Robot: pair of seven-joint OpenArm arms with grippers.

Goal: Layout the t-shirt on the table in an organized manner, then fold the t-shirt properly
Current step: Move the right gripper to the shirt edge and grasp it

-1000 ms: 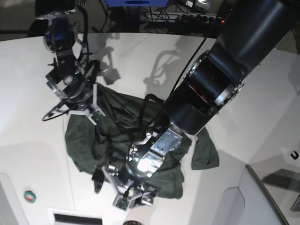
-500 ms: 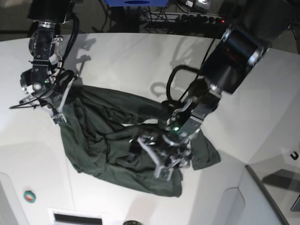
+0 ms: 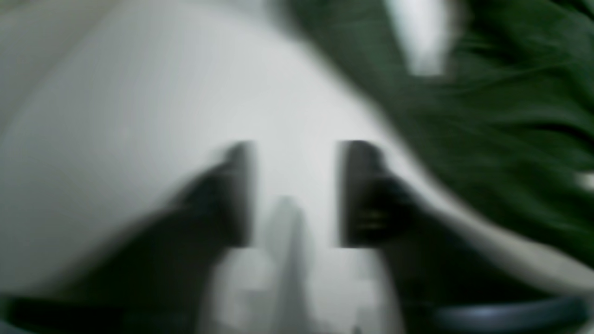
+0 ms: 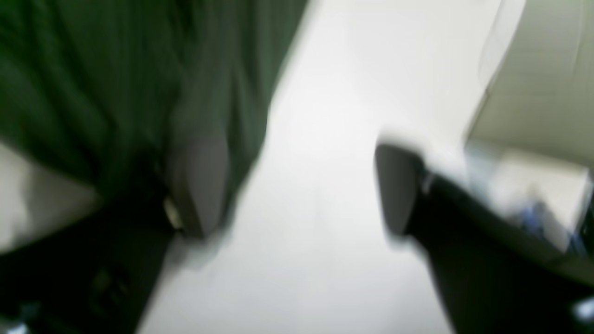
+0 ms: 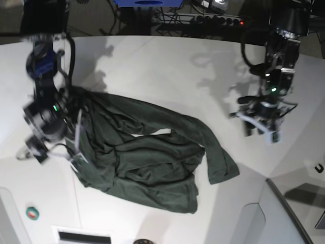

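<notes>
Lying crumpled, t-shirt [image 5: 147,157] runs diagonally; left hand [image 5: 260,124], right hand [image 5: 76,147] both released.

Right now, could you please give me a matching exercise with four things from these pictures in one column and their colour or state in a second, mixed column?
Things:
1. t-shirt
2. left tool
3. right tool
4. table

Colour or state:
a. white and smooth
b. open over bare tabletop, apart from the cloth
c. dark green, crumpled, not laid flat
d. open, one finger at the cloth's edge

Pairs: 1-c, 2-b, 3-d, 4-a
</notes>
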